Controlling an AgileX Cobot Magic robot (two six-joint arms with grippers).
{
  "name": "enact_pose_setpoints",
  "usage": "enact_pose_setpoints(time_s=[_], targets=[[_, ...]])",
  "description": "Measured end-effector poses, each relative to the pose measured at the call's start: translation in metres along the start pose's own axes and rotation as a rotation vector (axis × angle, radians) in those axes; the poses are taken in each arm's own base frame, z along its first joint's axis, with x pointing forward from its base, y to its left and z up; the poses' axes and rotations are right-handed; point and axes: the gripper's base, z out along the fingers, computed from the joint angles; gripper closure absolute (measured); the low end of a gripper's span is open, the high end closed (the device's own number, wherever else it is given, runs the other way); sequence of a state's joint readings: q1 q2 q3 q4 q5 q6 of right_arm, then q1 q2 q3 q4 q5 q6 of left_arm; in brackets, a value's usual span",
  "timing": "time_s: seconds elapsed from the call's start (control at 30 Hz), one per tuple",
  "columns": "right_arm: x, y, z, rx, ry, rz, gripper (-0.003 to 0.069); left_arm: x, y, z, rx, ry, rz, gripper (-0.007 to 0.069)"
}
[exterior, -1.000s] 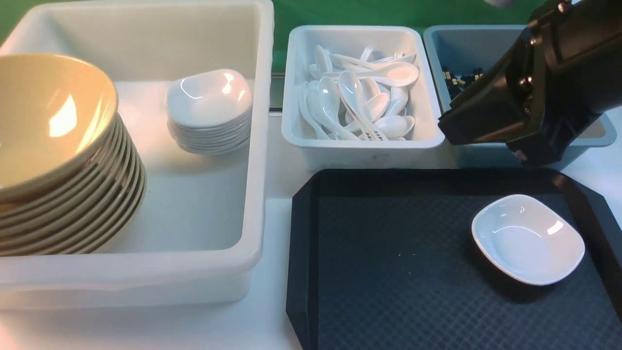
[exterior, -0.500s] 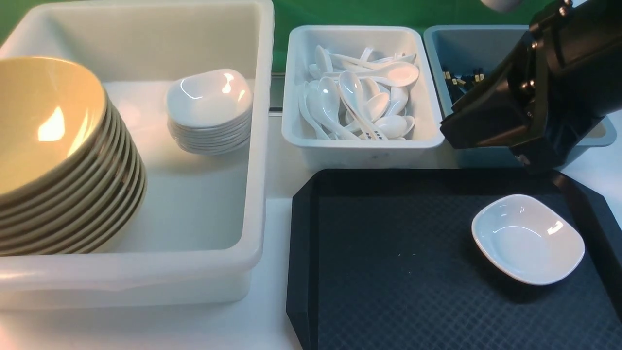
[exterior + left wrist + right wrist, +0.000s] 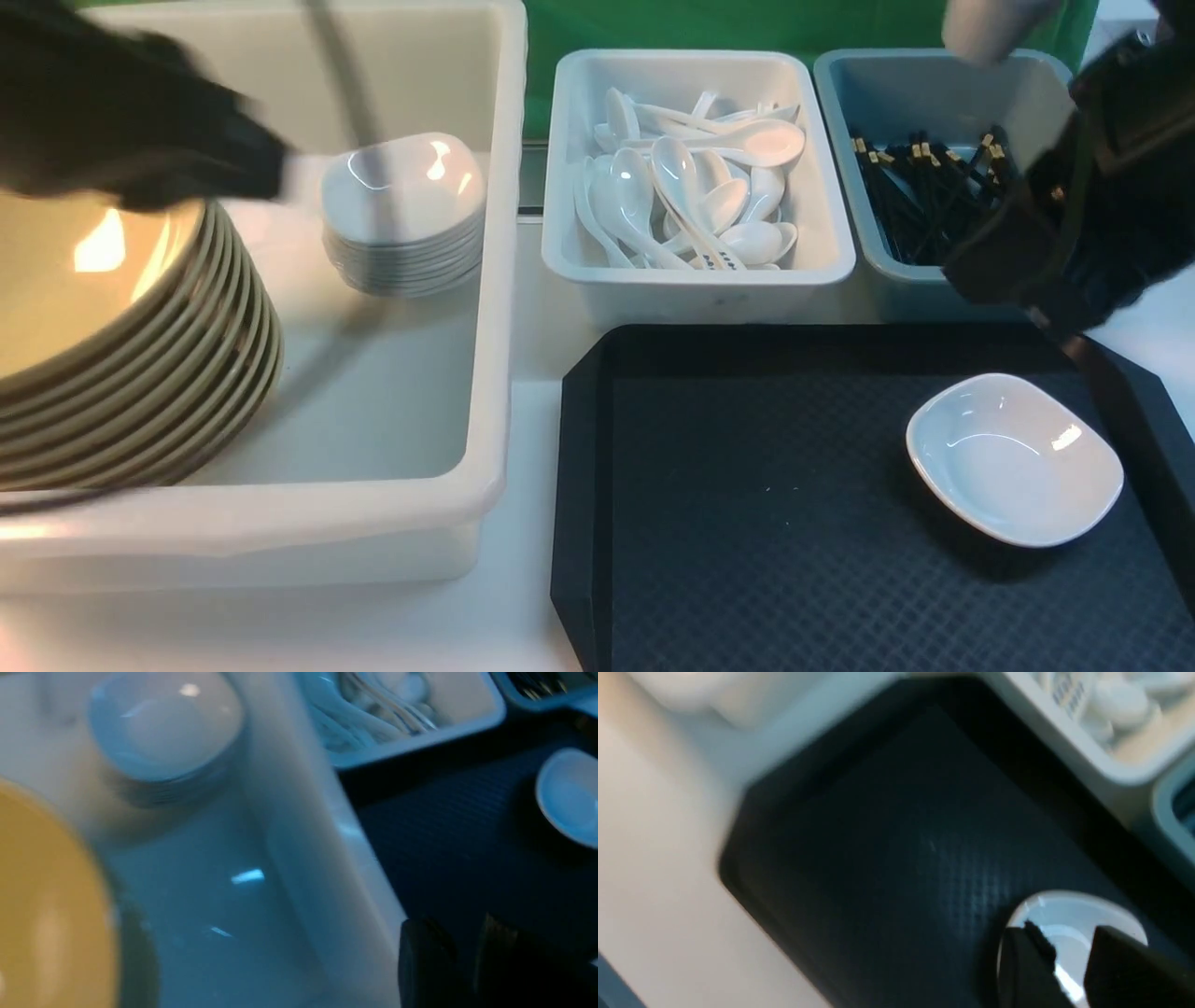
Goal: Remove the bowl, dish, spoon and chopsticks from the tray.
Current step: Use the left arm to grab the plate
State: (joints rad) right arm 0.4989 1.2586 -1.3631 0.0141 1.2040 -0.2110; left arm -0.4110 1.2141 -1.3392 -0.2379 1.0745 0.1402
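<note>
Bowls (image 3: 233, 373) stacked in left bin, presumably task's included. Left gripper (image 3: 460, 933) empty, fingers slightly apart. Spoons, chopsticks (image 3: 929, 196) in far bins; likely done. Dish (image 3: 1013, 462) left, tray's (image 3: 583, 485) right side. Right gripper (image 3: 1069, 947) parted, empty.

It looks like a robot test bench, perhaps in a lab: black mechanical arms (image 3: 1083, 187) reach over a white worktop (image 3: 532, 523). Sorted tableware fills plastic bins (image 3: 698, 297), and a plain green backdrop (image 3: 653, 23) hangs at the far side.
</note>
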Motion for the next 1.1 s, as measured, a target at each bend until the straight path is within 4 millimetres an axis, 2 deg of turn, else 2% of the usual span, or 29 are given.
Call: enact_pose_setpoints(time_s=[0.1, 0.13, 0.2, 0.27, 0.3, 0.37, 0.5, 0.53, 0.57, 0.63, 0.8, 0.83, 0.87, 0.9, 1.0, 1.1], targets=[[0.02, -0.001, 0.008, 0.048, 0.064, 0.038, 0.0454, -0.004, -0.032, 0.046, 0.065, 0.094, 0.13, 0.0617], [0.032, -0.002, 0.011, 0.073, 0.096, 0.061, 0.0461, -0.003, -0.047, 0.072, 0.089, 0.141, 0.182, 0.0627], [0.057, -0.002, 0.014, 0.13, 0.146, 0.097, 0.0482, -0.005, -0.075, 0.106, 0.131, 0.188, 0.263, 0.0635], [0.074, -0.003, 0.012, 0.176, 0.155, 0.126, 0.0497, -0.009, -0.089, 0.124, 0.149, 0.198, 0.303, 0.0635], [0.074, -0.003, 0.01, 0.177, 0.148, 0.127, 0.0497, -0.009, -0.09, 0.13, 0.151, 0.205, 0.312, 0.0635], [0.098, -0.002, 0.0, 0.224, 0.142, 0.162, 0.0522, -0.018, -0.112, 0.158, 0.179, 0.207, 0.405, 0.0635], [0.123, 0.003, -0.015, 0.24, 0.098, 0.206, 0.0556, -0.032, -0.136, 0.205, 0.199, 0.214, 0.451, 0.0608], [0.124, 0.003, -0.015, 0.24, 0.095, 0.209, 0.0558, -0.034, -0.138, 0.206, 0.201, 0.207, 0.449, 0.0604], [0.126, 0.004, -0.017, 0.241, 0.087, 0.209, 0.0559, -0.034, -0.14, 0.217, 0.201, 0.22, 0.446, 0.0588], [0.134, 0.005, -0.025, 0.251, 0.052, 0.219, 0.0564, -0.039, -0.144, 0.251, 0.197, 0.238, 0.43, 0.0498], [0.138, 0.004, -0.03, 0.272, 0.034, 0.218, 0.0564, -0.041, -0.152, 0.296, 0.217, 0.243, 0.401, 0.0289], [0.139, 0.004, -0.029, 0.279, 0.037, 0.215, 0.0564, -0.039, -0.153, 0.313, 0.216, 0.247, 0.398, 0.0225], [0.139, 0.004, -0.029, 0.279, 0.037, 0.215, 0.0564, -0.038, -0.153, 0.315, 0.217, 0.247, 0.397, 0.0209], [0.139, 0.003, -0.029, 0.283, 0.038, 0.208, 0.0564, -0.036, -0.154, 0.332, 0.22, 0.247, 0.391, 0.0157], [0.139, 0.003, -0.029, 0.284, 0.04, 0.197, 0.0564, -0.031, -0.157, 0.353, 0.235, 0.247, 0.37, 0.0118], [0.139, 0.003, -0.029, 0.284, 0.041, 0.191, 0.0564, -0.024, -0.16, 0.372, 0.249, 0.252, 0.353, 0.0118]])
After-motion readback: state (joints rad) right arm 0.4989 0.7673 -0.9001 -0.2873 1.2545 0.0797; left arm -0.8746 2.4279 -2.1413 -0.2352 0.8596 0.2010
